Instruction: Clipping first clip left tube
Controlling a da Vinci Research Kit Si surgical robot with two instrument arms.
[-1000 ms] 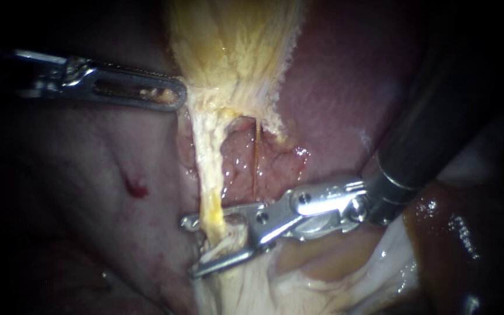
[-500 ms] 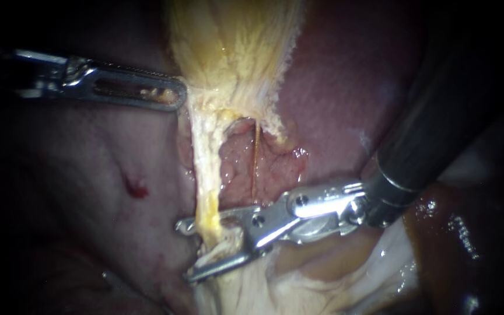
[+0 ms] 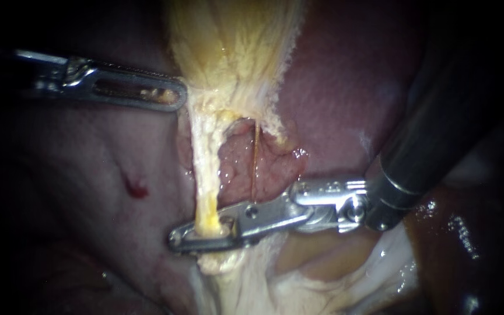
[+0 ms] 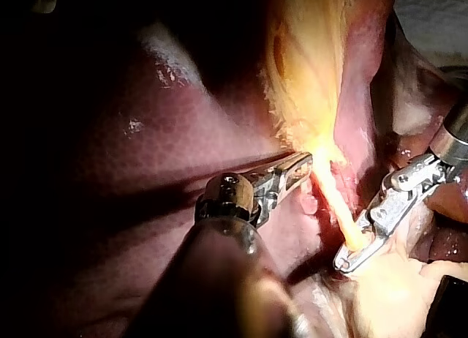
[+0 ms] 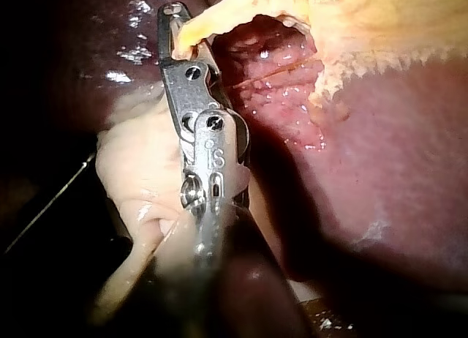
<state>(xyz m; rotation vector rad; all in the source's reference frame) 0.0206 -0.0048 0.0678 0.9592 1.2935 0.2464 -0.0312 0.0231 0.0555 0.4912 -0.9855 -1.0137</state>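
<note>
The left tube [image 3: 204, 169] is a pale yellow cord that runs down from the gallbladder [image 3: 234, 46]. My right instrument [image 3: 177, 238] comes in from the right, and its jaws are shut on this tube near its lower end. The tube also shows in the left wrist view [image 4: 338, 210], held in the jaws of the right instrument [image 4: 345, 262], and in the right wrist view [image 5: 219, 16] at the tip of the right instrument [image 5: 172, 16]. My left instrument [image 3: 175, 97] holds the gallbladder's lower edge with its jaws together, which the left wrist view [image 4: 303, 162] shows too. No clip can be made out.
A thin brownish strand [image 3: 255, 157] runs down just right of the left tube, over wet red tissue. Dark red liver [image 3: 345, 99] lies all around, with a small blood spot [image 3: 137, 189]. Pale fatty tissue [image 3: 298, 286] sits below the right instrument's jaws.
The right instrument's jaws stood open astride the left tube; they have closed on it, and the tip has slid slightly left.
</note>
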